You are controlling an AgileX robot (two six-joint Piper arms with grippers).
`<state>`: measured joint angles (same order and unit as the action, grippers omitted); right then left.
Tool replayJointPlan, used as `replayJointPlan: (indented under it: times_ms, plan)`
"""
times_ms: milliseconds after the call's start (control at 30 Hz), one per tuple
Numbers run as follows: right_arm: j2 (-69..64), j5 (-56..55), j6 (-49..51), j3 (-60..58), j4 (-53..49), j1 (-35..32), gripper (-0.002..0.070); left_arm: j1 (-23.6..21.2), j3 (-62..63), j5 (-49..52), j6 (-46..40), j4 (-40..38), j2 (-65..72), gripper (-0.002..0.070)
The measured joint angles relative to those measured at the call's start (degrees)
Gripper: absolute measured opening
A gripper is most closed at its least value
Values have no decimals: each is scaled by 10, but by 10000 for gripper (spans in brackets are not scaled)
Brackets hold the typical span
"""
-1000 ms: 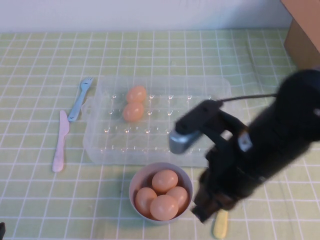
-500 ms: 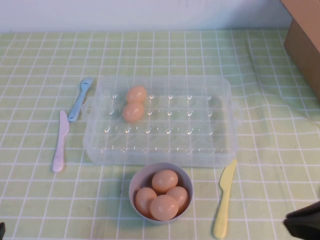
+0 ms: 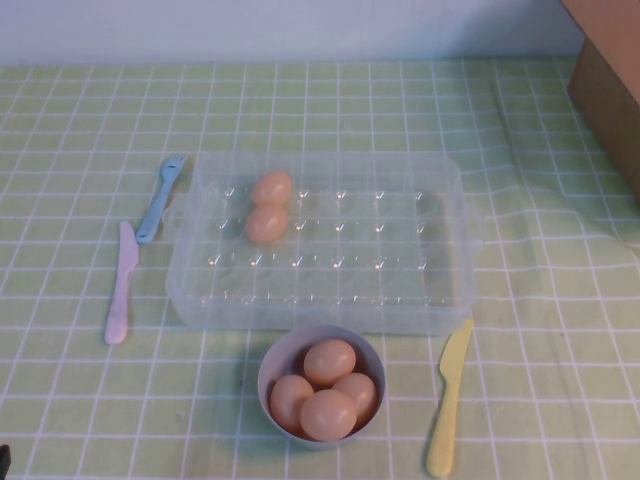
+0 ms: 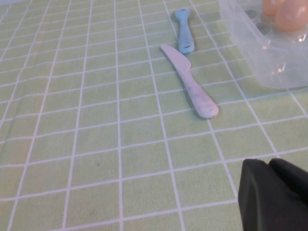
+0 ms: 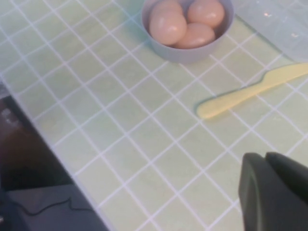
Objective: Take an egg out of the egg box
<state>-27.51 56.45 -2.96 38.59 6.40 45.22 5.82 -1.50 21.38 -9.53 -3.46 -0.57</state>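
Risk: two eggs (image 3: 268, 207) sit touching in the upper-left cups of the egg box (image 3: 440, 290), so a reach for one may nudge or crack its neighbour, and the light clear tray could slide on the counter (image 3: 80, 120). Left end effector (image 4: 274, 195) and right end effector (image 5: 274, 190) each show as a dark edge at the lower right of their wrist views, and only the left one also shows in the high view, at its lower-left corner. Neither touches anything; both are shut.

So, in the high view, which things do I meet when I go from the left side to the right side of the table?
Pink knife → blue fork → egg box with two eggs → yellow knife. The grey bowl of eggs lies in front of the box, so it overlaps. The left gripper just shows at the lower-left corner, before the pink knife; the right gripper shows only in its wrist view.
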Motion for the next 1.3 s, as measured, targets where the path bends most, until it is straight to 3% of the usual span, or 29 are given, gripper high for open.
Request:
replayJointPlan:
  times_ms: [200,300,633,733,1300]
  plan:
    - [8,-97,0,-63,-34,-2,-16,0,0,0,0,0,0,-3]
    - [30,-184,0,-116,-58,-37,-16,0,0,0,0,0,0,-3]
    - [149,-522,0,-357,-122,-345,-17,0,0,0,0,0,0,-3]
    - [177,-578,21,-395,-114,-400,-17,0,0,0,0,0,0,-3]
    - [279,-507,58,-401,-100,-423,-17,0,0,0,0,0,0,-3]
